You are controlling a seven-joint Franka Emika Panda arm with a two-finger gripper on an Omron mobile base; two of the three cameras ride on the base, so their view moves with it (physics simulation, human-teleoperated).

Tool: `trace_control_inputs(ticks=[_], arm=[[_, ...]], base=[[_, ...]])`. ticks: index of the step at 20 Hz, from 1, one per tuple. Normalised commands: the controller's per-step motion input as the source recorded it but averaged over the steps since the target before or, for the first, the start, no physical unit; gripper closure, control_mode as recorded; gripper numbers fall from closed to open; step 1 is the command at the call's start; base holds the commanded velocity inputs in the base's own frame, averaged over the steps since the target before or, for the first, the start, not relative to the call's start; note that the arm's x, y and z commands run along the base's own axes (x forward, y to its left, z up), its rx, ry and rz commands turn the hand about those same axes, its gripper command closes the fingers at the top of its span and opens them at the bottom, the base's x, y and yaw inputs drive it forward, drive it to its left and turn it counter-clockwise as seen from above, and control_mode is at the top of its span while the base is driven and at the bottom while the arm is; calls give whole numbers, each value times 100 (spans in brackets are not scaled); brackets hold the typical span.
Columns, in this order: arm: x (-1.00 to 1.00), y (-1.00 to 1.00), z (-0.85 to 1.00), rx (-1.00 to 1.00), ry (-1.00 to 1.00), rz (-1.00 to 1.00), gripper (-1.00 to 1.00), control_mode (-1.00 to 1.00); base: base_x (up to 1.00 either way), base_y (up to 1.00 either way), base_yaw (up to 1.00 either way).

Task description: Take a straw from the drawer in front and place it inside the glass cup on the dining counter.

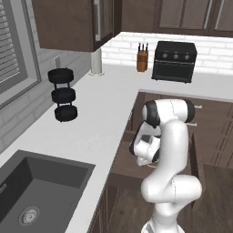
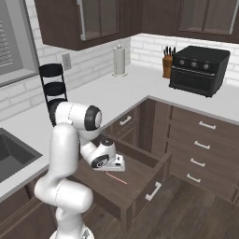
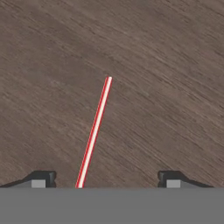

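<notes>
The drawer (image 2: 140, 175) stands pulled out below the counter corner, its brown floor bare (image 1: 122, 164). The thin red-pink straw (image 2: 118, 179) lies flat on that floor. My gripper (image 2: 112, 169) reaches down into the drawer right over the straw's near end. In the hand view the straw (image 3: 94, 131) runs away from the gripper (image 3: 107, 181) between the two dark fingertips (image 3: 43, 178), nearer the left one and touching neither. The fingers stand wide apart, open. The glass cup and the dining counter are out of view.
The drawer's front panel with its metal handle (image 2: 153, 191) juts into the floor space. Closed drawers (image 2: 200, 144) line the right. On the white L-shaped counter are a sink (image 1: 27, 200), a black tiered rack (image 1: 63, 94), a toaster oven (image 1: 174, 60) and a knife block (image 1: 142, 58).
</notes>
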Motion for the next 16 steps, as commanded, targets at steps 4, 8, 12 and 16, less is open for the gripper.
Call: trace_control_inputs(ticks=[4, 8, 12, 16], arm=[[0, 0, -23, 0, 0, 0, 100, -100], [0, -6, -16, 0, 0, 0, 100, -100], [0, -10, -9, 0, 1, 0, 100, -100], [0, -14, -1, 0, 2, 0, 100, -100]], base=[[0, 0, 0], [0, 0, 0], [0, 0, 0], [0, 0, 0]])
